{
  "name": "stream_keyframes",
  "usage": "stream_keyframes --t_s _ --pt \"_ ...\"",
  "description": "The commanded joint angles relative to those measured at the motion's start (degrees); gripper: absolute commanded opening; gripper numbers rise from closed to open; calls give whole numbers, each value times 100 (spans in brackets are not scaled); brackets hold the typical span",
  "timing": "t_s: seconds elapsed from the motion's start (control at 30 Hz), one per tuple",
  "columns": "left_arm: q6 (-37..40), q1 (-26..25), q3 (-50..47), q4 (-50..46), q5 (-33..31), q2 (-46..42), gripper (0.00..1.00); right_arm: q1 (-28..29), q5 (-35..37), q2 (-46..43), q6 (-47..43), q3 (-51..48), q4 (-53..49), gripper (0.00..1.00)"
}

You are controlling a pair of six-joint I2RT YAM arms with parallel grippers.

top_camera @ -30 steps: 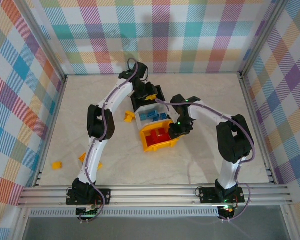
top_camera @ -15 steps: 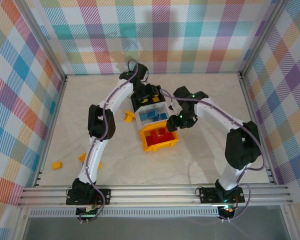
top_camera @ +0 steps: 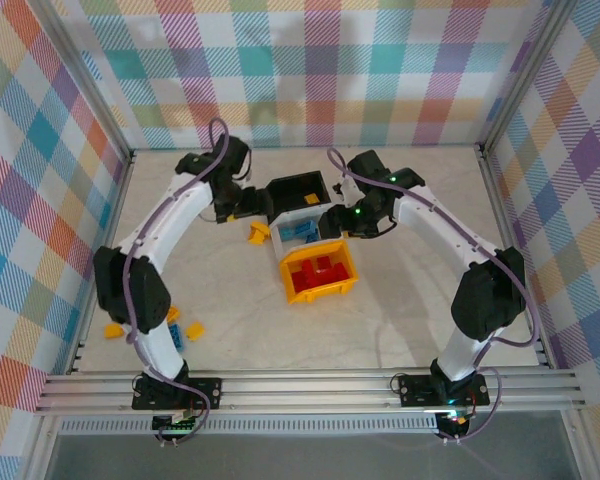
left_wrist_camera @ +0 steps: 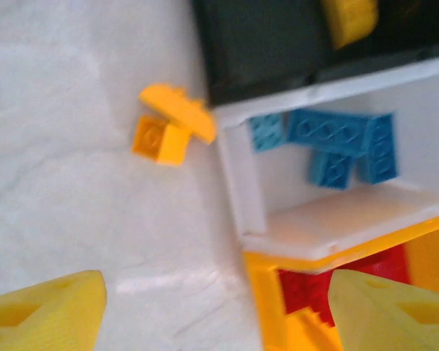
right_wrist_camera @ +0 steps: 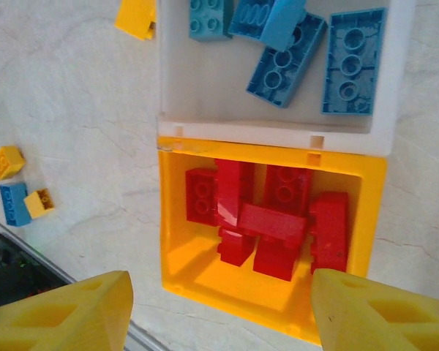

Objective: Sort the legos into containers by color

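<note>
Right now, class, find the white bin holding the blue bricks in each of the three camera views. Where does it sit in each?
Top external: the white bin sits at centre, between the black bin and the yellow bin.
Left wrist: white bin, right of centre.
Right wrist: white bin, along the top edge.
Shared landmark: the yellow bin of red bricks joined to it.
</note>
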Motion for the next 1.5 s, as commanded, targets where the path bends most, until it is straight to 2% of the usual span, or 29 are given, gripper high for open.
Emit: stream_keyframes --t_s 0.0,0.17,0.37,1.03,1.33,1.47 --pt "414 14 -794 358 -135 158 80 -14 -308 101 193 108 116 67" --pt "748 6 -1057 712 -47 432 78 -14 -265 12 166 10 52 68" --pt "1247 14 -985 934 -277 958 76 -19 -221 -173 139 -217 23 69" --pt "1654 163 393 929 -462 2545 71 -12 -132 22 55 54 -302 69" --pt "1584 195 -10 905 -427 2311 62 -14 -174 261 103 301 -287 69" --pt "1559 238 -345 1015 -402 2099 49 -11 -235 315 174 286 -200 69"
